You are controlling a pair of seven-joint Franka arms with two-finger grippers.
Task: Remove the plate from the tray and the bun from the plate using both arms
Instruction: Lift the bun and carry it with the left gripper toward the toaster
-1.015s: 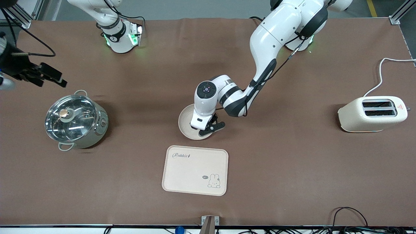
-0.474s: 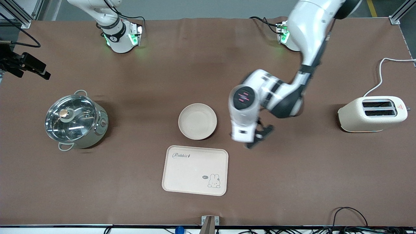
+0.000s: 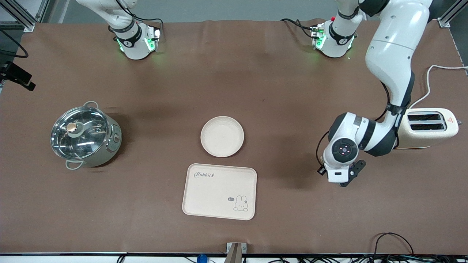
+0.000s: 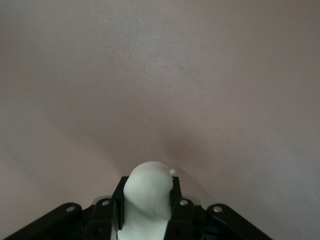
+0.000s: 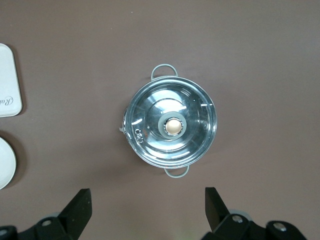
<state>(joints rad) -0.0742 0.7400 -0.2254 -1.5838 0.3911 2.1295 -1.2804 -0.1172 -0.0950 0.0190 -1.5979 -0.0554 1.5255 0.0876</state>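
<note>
Bun off the plate, about to be set down.
You have the left pincer (image 4: 148, 210) clamped on the bun (image 4: 147, 192), low over bare table (image 3: 292, 91) between the tray (image 3: 219, 191) and the toaster (image 3: 420, 128); next you lower it, spread the fingers and lift straight off (gently, so the bun does not roll). The plate (image 3: 222, 136) lies empty on the table, just beside the tray and farther from the camera. Your right pincer (image 5: 147, 210) waits high over the pot (image 5: 171, 125), fingers wide apart. A second ago the left pincer was down on the plate; since then it has swung toward the toaster.
</note>
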